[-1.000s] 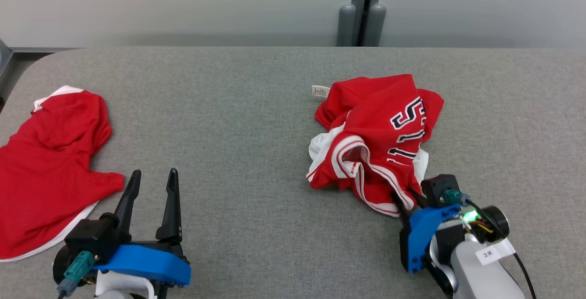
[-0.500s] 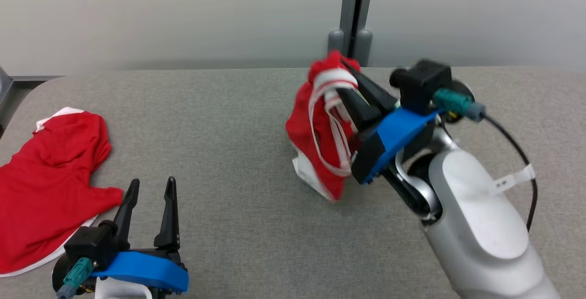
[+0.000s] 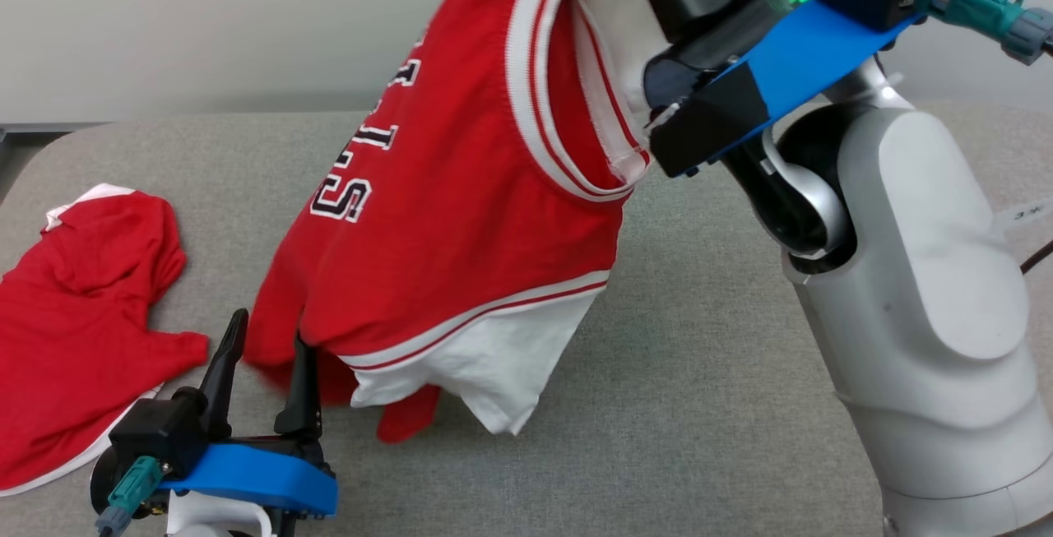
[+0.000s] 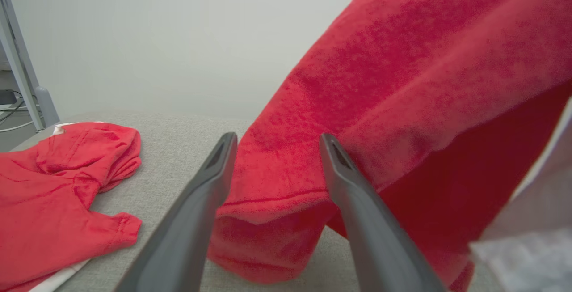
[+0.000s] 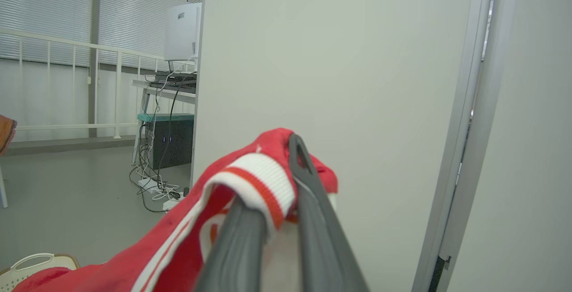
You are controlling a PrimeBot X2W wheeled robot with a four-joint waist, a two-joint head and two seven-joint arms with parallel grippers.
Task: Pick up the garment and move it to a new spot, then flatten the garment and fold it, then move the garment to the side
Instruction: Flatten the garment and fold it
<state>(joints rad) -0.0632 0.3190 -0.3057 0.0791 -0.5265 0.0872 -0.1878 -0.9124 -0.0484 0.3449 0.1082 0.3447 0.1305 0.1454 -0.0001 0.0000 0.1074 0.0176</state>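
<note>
Railing (image 5: 67,126) beyond garment (image 5: 178,234) in right tool (image 5: 275,180)

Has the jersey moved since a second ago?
Yes. The right gripper has raised the jersey up from the table and swung it left, toward the red shirt lying there.

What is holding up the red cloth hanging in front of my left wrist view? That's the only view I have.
Observer: The right arm. Its jaws are shut on the jersey's striped trim, high over the table.
Operator: Any print on it?
Observer: Yes, black-and-white lettering on the side facing the head view.
Operator: What's the pale blur at my lower right?
Observer: The jersey's white panel, hanging below a striped band.
</note>
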